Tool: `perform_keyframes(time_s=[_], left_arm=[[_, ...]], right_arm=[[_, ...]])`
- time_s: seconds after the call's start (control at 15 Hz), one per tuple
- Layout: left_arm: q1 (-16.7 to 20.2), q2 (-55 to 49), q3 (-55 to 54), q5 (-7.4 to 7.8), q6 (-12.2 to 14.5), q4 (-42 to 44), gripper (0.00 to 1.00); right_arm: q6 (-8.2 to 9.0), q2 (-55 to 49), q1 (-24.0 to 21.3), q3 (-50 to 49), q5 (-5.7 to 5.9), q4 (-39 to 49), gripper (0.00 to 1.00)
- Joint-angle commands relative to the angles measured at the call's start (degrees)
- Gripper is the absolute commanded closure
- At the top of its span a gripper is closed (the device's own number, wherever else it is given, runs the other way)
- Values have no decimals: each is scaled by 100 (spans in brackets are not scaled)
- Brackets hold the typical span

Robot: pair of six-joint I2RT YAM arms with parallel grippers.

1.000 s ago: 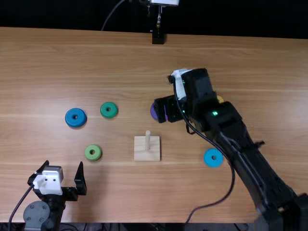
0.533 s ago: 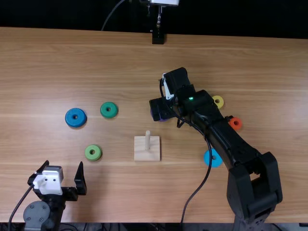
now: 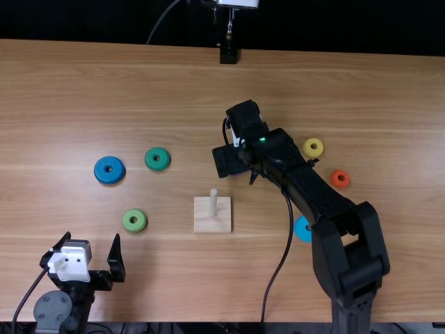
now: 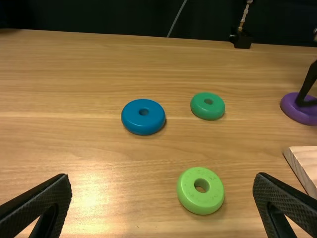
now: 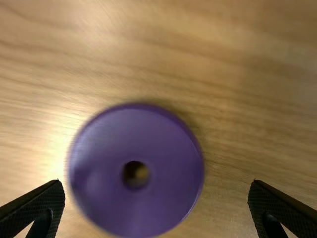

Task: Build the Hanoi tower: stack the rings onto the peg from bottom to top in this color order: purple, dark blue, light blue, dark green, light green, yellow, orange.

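Seven rings lie on the light brown table, none of them on the peg, which stands upright from a square wooden base near the middle. From where I stand, the right gripper is down over the purple ring, a little beyond the base and slightly to its right. Its fingers are spread wide and nothing is pinched; the ring lies flat with its hole facing up, and I cannot tell whether a finger touches its edge. Over on the left, close to the near edge, the left gripper has its fingers well apart too, with nothing between them. The light green ring sits between that gripper and the base. Beyond it lie the dark green ring and, further left, the dark blue ring. On the other side of the table, the yellow ring is to the right of the right arm, with the orange ring nearer and further right. The light blue ring is partly hidden by that same arm.
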Motion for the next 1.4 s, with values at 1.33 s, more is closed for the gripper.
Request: perform_keyframes(time_s=[1.33], left_arm=[[30,-67,-600,72,93,-451,0]], right_arm=[[75,570,181,483,287,-271,0]])
